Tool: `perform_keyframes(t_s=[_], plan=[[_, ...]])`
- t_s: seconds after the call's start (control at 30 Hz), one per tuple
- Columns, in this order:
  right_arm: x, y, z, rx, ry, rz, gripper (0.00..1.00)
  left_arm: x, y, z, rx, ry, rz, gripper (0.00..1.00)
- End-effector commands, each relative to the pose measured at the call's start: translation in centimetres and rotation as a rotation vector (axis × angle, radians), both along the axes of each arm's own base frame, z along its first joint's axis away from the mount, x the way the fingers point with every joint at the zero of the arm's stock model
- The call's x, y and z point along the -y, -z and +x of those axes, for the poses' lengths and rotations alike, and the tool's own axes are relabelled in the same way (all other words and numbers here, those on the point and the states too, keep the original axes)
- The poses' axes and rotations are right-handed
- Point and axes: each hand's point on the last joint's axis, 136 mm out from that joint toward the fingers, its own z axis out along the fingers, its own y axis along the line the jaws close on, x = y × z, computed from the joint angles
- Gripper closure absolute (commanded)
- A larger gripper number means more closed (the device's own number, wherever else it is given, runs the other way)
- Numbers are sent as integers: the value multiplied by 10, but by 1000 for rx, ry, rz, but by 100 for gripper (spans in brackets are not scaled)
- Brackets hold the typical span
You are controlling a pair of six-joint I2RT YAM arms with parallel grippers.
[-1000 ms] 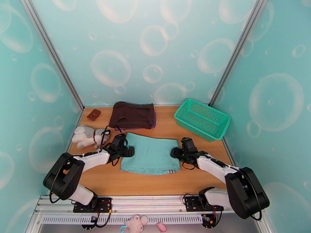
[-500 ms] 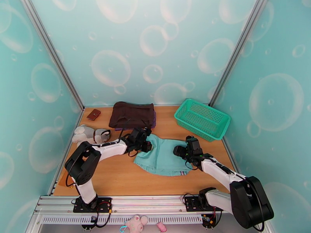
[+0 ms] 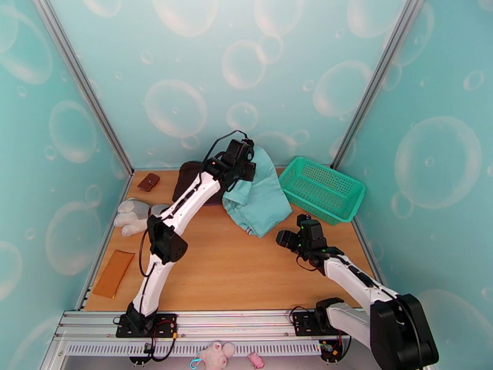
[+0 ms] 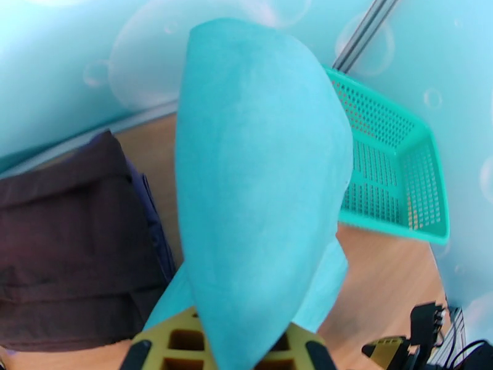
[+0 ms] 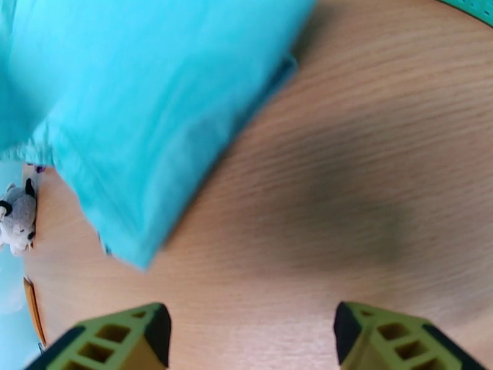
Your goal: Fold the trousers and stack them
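Observation:
The folded light teal trousers (image 3: 262,198) hang in the air over the back of the table, their striped waistband edge at the bottom. My left gripper (image 3: 243,171) is raised high and shut on their upper fold. In the left wrist view the trousers (image 4: 259,180) drape away from the left gripper (image 4: 237,343), whose yellow fingers (image 4: 172,343) clamp the cloth. My right gripper (image 3: 288,237) sits low over the bare table to the right, open and holding nothing. In the right wrist view the trousers (image 5: 142,106) hang ahead of the open right gripper (image 5: 249,331), apart from it.
A dark brown folded garment (image 3: 187,180) lies at the back, under the raised left arm. A green mesh basket (image 3: 320,186) stands at the back right. A grey plush toy (image 3: 132,216), a small brown case (image 3: 148,182) and a flat orange piece (image 3: 114,274) are along the left side.
The left gripper shut on the trousers' left edge, dragged them right and lifted them off the table toward the back. The right gripper stayed open and drew slightly back.

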Motion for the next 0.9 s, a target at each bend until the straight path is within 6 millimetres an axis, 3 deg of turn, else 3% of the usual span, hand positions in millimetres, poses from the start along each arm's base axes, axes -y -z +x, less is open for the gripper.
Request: perform_keyframes(t_s=[0.0, 0.13, 0.4, 0.6, 0.67, 0.73, 0.8, 0.87], plan=[[-1, 1, -1, 18, -28, -1, 27, -32, -24, 12, 45, -74, 10, 100], [-4, 4, 1, 14, -37, 14, 27, -34, -65, 21, 194, -54, -55, 100], [-9, 17, 3, -9, -43, 41, 27, -55, -131, 27, 267, -90, -239, 100], [-9, 29, 6, -30, -45, 32, 27, -97, -171, 36, 293, -98, -368, 100], [-10, 33, 8, -41, -42, 39, 27, -128, -166, 49, 280, -143, -367, 100], [-14, 32, 13, -36, -47, 54, 27, -168, -143, 73, 236, -204, -370, 100], [-20, 33, 15, -32, -62, 78, 27, -206, -95, 102, 140, -238, -379, 100], [-23, 38, 16, -51, -69, 76, 27, -232, -21, 130, 17, -238, -371, 100]])
